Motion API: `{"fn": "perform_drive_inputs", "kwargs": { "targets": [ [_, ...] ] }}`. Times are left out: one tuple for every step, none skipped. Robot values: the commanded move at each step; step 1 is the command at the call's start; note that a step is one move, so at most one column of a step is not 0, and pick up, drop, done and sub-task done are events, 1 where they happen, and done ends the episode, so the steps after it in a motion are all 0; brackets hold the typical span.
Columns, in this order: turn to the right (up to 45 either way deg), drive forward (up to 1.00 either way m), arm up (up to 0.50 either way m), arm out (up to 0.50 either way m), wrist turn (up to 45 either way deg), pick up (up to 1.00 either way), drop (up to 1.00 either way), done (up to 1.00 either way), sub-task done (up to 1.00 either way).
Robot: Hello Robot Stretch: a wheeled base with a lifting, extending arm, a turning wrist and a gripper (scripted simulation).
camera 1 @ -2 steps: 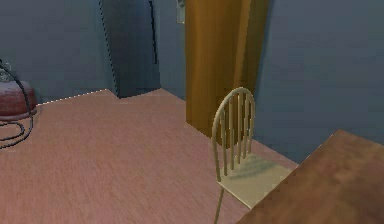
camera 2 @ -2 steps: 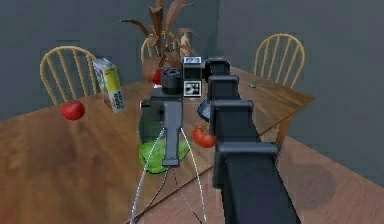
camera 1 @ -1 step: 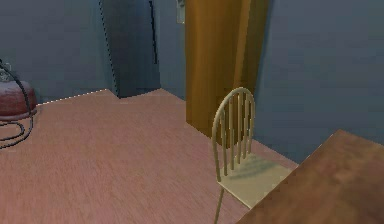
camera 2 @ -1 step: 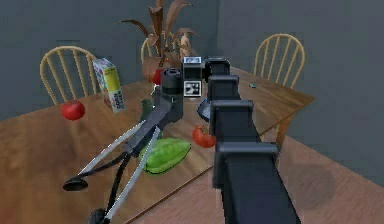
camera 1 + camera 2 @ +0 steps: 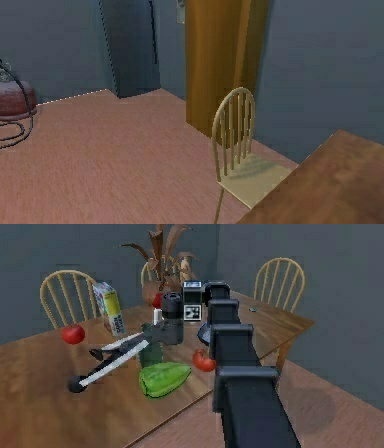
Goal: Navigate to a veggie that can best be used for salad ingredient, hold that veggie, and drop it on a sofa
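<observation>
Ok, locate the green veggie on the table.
Arm side view, lower middle: the glossy green lump lies on the brown wooden table, just left of the dark arm bar, beside a small red round thing.

Forward view: dim, even light, no glare. Walls [image 5: 320,70] shaded. The pale chair is the brightest surface, and the uprights of the door at 12 o'clock lean in the picture only. Floor [image 5: 120,150] evenly lit, no hard shadows.

Arm side view: somewhat brighter. Table [image 5: 40,389] carries a soft sheen, strongest toward 3 o'clock. My arm [image 5: 240,374] reads dark at 6 o'clock. Soft shadows lie under the things near centre.
</observation>
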Motion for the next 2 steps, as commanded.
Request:
{"fn": "perform_drive_inputs", "kwargs": {
  "targets": [
    [0.0, 0.00, 0.00, 0.00, 45.0, 0.00, 0.00, 0.00, 0.00],
    [0.0, 0.00, 0.00, 0.00, 15.0, 0.00, 0.00, 0.00, 0.00]
  ]
}}
